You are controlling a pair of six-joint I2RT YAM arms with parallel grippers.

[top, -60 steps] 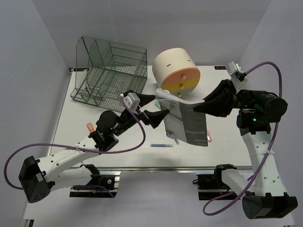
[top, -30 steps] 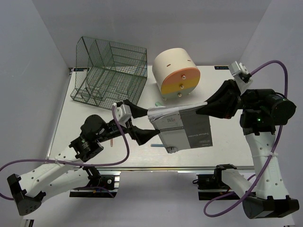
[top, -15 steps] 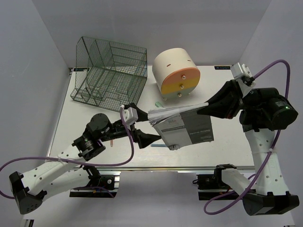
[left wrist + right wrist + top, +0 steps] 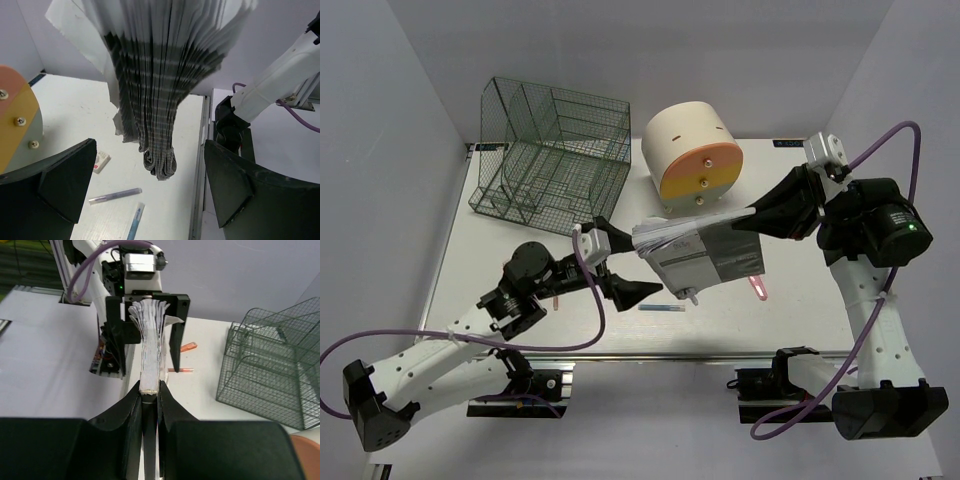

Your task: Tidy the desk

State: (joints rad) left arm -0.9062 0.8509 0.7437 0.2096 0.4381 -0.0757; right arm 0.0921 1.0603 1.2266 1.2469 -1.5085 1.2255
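- While the booklet [image 4: 705, 255] hangs clear of the desk [image 4: 490, 255], its spine is seen clamped between the fingers of the right gripper [image 4: 150, 397], and the leaves fan out beyond the fingertips.
- The hold at the spine is judged deliberate: the bound edge is the one place where all the leaves are kept together, so the free edge is left to droop and splay.
- The left gripper [image 4: 625, 262] is found fully spread and holds nothing. In its wrist view one finger stands on each side of the fanned free edge, and no contact with the paper is seen.
- This straddling posture is judged to be the approach to a two-handed hold or a handover, with the loose leaves to be gathered between the left fingers.
- The desk lies below both pairs of fingers. Two pens [image 4: 115, 195] are noted on it beneath the left fingers, and a small eraser is near them.
- A wire rack [image 4: 550, 150] stands beyond the left fingers, and a drawer unit [image 4: 690, 150] stands beyond the booklet, between the two grippers. The rack is judged a likely place for the booklet, but this cannot be confirmed.
- A risk is recorded: if the left fingers close on the splayed edge, outer leaves may be creased or left outside the grip.
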